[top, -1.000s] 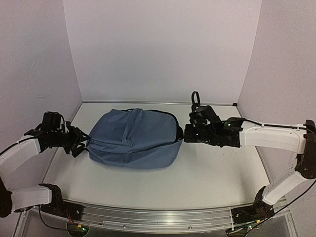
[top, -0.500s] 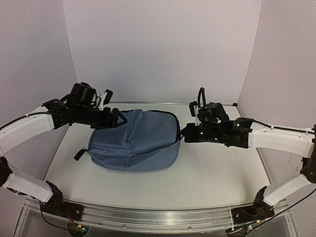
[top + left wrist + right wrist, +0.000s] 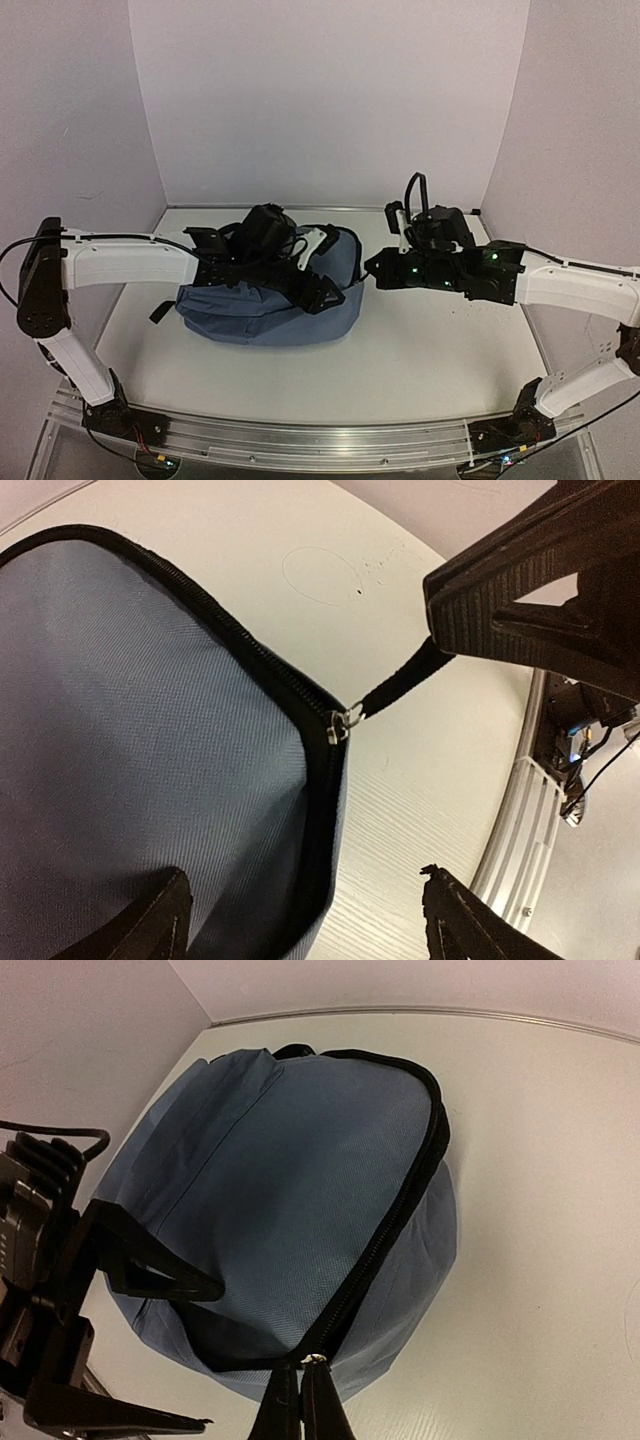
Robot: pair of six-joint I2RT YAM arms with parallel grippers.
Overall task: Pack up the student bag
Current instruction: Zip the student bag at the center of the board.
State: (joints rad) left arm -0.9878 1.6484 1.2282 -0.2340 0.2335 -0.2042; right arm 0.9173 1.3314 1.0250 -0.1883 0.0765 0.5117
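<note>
the student bag (image 3: 250,300) lies flat on the white table (image 3: 430,350), left of centre and a little toward the far side. it is slate-blue fabric with a black zipper (image 3: 390,1230) running along its right edge. a short black strap (image 3: 160,312) sticks out from its left near corner onto the table.

the left arm reaches in from the left across the top of the bag. the left gripper (image 3: 325,268) hangs over the bag's right end with its jaws spread wide and nothing between them. in the left wrist view its two dark fingertips (image 3: 150,930) frame the bag's corner, one over the blue cloth and the other over bare table. whether they touch the fabric cannot be told.

the right gripper (image 3: 368,272) sits just beside the right end of the bag, low over the table. its jaws are pressed together on the zipper pull (image 3: 405,680), a narrow black tab that runs taut from the small metal slider (image 3: 340,722) at the bag's corner. the slider sits at the right near end of the zipper (the black teeth on both sides of it look closed in the wrist views).

the two grippers are near each other but apart, the left one just to the left of the right one.
</note>
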